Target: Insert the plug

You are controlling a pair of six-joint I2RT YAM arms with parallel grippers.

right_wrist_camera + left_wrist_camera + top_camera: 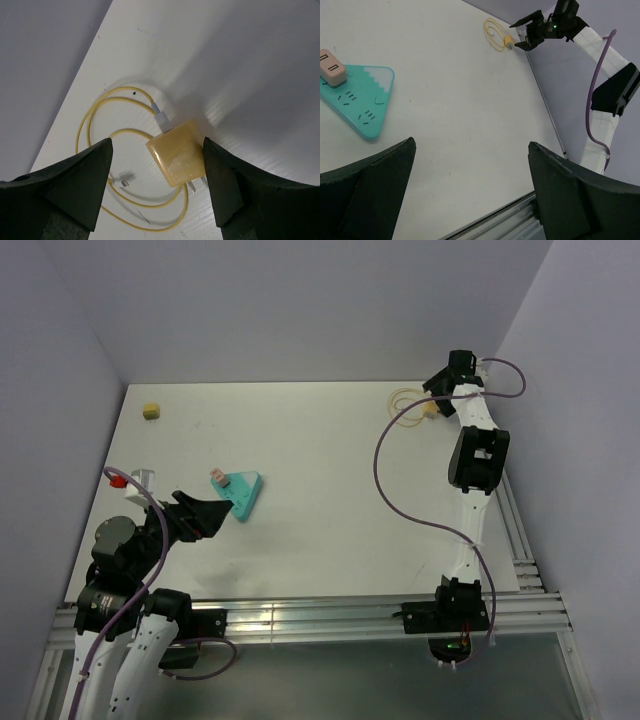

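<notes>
The plug [176,152] lies flat between the right gripper's [157,147] parted fingers, unclamped and close against one of them, with its prongs aimed back toward the wrist and its cable [87,125] looping away beyond. Only the right wrist view shows those prongs. The left gripper [472,145] hangs wide open and empty, with the teal block [357,102] beyond its left finger.
</notes>
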